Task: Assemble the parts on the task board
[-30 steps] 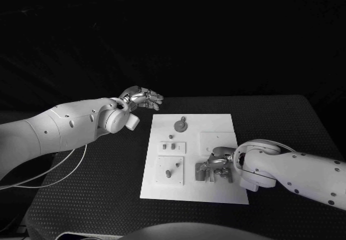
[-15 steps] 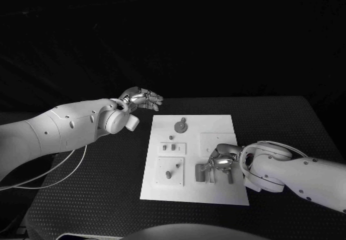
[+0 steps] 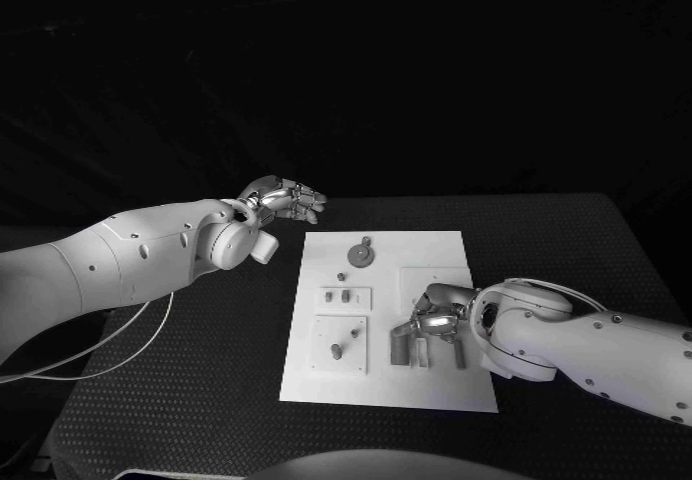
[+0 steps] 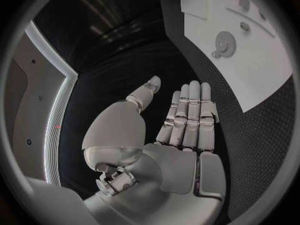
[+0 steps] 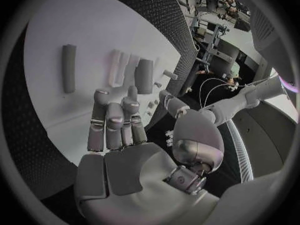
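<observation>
White plastic task board [image 3: 433, 390], flat on the black textured table [image 3: 577, 240], mid-scene.

Parts: small grey pieces, rigid by the look of them.
- Short cylinder [image 3: 400, 345] and long thin bar [image 3: 460, 352], lying loose at the board's near right, a pale raised fixture [image 5: 119, 66] between them.
- Toothed disc [image 3: 361, 252] at the far end of the board.
- Small pegs [image 3: 338, 294] in the square recesses at the left.

Handling, judged: light, stiff, smooth, apt to roll or slip. Best pinched across the cylinder's middle, fingertips on opposite sides.

Right hand [image 3: 437, 320]: fingers partly curled and close together, empty, hovering just above the loose pieces at the near right.

Left hand [image 3: 284, 198]: flat, fingers straight, empty, raised off the board's far left corner.
</observation>
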You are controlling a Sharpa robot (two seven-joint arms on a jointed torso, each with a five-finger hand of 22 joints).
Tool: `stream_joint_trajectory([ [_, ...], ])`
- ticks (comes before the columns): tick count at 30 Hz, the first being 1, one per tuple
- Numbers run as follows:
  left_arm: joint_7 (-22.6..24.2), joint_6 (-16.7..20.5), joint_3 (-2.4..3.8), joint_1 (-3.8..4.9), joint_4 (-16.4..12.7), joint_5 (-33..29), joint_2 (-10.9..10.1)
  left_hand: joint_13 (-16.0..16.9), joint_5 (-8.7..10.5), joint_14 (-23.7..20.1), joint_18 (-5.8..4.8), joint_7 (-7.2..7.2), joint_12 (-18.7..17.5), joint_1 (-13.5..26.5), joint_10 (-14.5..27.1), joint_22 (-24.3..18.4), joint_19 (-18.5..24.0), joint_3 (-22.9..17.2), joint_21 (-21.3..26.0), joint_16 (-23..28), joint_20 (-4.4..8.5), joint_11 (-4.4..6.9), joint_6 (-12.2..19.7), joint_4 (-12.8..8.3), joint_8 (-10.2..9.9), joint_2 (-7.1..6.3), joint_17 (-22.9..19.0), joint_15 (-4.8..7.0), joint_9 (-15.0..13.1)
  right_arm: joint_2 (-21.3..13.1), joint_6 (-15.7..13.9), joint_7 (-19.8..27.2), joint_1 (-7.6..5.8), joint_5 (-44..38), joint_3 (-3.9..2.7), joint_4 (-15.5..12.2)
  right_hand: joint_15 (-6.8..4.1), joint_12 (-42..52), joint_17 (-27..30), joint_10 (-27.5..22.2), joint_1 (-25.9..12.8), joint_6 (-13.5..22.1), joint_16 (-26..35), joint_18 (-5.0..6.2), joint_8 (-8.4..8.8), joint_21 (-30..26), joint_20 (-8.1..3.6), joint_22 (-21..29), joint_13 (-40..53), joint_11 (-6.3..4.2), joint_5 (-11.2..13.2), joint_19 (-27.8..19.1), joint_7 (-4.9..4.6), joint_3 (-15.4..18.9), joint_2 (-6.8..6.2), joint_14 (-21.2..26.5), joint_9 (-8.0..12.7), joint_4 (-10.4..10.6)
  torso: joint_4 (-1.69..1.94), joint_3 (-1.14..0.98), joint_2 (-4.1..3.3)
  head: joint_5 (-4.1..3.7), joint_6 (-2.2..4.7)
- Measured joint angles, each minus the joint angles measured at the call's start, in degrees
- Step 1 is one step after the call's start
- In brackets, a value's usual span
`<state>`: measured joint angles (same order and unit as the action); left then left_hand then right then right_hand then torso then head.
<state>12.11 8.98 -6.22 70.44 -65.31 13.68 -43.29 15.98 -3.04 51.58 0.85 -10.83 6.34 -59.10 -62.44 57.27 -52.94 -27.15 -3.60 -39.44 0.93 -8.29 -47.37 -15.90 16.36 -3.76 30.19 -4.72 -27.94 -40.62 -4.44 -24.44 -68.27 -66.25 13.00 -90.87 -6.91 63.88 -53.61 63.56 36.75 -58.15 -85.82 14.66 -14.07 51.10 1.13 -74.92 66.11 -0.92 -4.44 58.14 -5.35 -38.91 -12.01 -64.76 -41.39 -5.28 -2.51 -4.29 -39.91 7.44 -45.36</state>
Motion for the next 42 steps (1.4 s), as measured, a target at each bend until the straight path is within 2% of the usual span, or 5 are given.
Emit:
stream_joint_trajectory([
  [16,-0.19,-0.13,-0.01,0.00,-0.04,0.00,-0.06,-0.03,0.00,0.00,0.00,0.00,0.00,0.49,0.00,-0.05,0.00,0.08,0.00,0.21,0.00,0.00,0.00,0.39,0.00,0.02,0.11,0.00,0.05,2.78,1.40,-3.48,0.00,-1.72,0.01,2.58,-0.16,0.46,0.23,-0.12,-0.94,-0.74,-0.59,0.01,-0.12,0.00,0.00,0.00,-0.10,-0.14,0.00,0.00,0.34,0.34,1.04,0.24,-0.47,2.35,0.11,0.06,-0.05,-0.06,-0.15],
  [19,-0.24,-0.16,-0.01,0.00,-0.02,0.00,-0.07,-0.05,0.00,0.00,0.00,0.00,0.00,0.71,0.00,-0.05,0.00,0.17,0.00,0.23,0.00,0.00,0.00,0.49,0.00,0.24,0.11,0.00,0.05,2.86,1.40,-3.61,0.00,-1.93,0.01,2.59,-0.13,0.72,0.42,-0.19,-0.48,-0.76,-0.88,0.00,-0.11,0.00,0.02,0.00,-0.14,-0.20,0.00,-0.02,0.36,1.70,3.47,0.29,-0.68,0.90,0.11,0.05,-0.05,-0.02,-0.19],
  [24,-0.33,-0.22,-0.01,0.00,-0.02,0.00,-0.09,-0.05,0.00,0.00,0.00,0.00,0.00,0.71,0.00,-0.10,0.00,0.05,0.00,0.23,0.00,0.00,0.00,0.61,0.00,0.25,0.16,0.00,0.05,2.89,1.40,-3.45,-0.07,-1.80,-0.10,2.63,-0.12,0.83,0.79,0.04,1.61,-1.51,-1.14,0.00,-0.46,0.39,0.00,0.01,-0.33,-0.43,0.08,-0.42,0.57,2.89,9.23,0.29,-1.10,-6.24,0.11,0.05,-0.05,0.09,-0.36],
  [28,-0.39,-0.25,-0.01,0.00,-0.01,0.00,-0.13,-0.05,0.00,0.00,0.00,0.00,0.00,0.71,0.00,-0.10,0.00,0.01,0.00,0.23,0.00,0.00,0.00,0.65,0.00,0.25,0.16,0.00,0.10,2.91,1.45,-3.05,-0.21,-1.50,-0.17,2.55,-0.01,0.83,1.04,0.04,3.32,-1.66,-1.14,-0.01,-0.46,0.39,0.00,0.01,-0.50,-0.40,0.39,-0.42,0.55,3.33,11.34,0.40,-0.93,-9.57,0.08,0.03,-0.04,0.15,-0.42],
  [42,-0.52,-0.39,-0.01,0.00,0.01,0.00,-0.11,-0.10,0.00,0.00,0.00,0.00,0.00,0.71,0.00,-0.09,0.00,0.17,0.00,0.23,0.00,0.00,0.00,0.81,0.00,0.25,0.22,0.00,0.10,2.98,0.99,-1.11,-0.27,-1.04,-0.28,2.17,0.05,1.06,1.30,0.26,4.33,-2.19,-1.36,-0.03,-0.26,0.39,0.01,0.01,-0.64,-0.60,-0.04,-0.42,0.93,2.46,11.26,0.45,-0.57,-11.18,0.03,0.00,-0.02,0.23,-0.55],
])
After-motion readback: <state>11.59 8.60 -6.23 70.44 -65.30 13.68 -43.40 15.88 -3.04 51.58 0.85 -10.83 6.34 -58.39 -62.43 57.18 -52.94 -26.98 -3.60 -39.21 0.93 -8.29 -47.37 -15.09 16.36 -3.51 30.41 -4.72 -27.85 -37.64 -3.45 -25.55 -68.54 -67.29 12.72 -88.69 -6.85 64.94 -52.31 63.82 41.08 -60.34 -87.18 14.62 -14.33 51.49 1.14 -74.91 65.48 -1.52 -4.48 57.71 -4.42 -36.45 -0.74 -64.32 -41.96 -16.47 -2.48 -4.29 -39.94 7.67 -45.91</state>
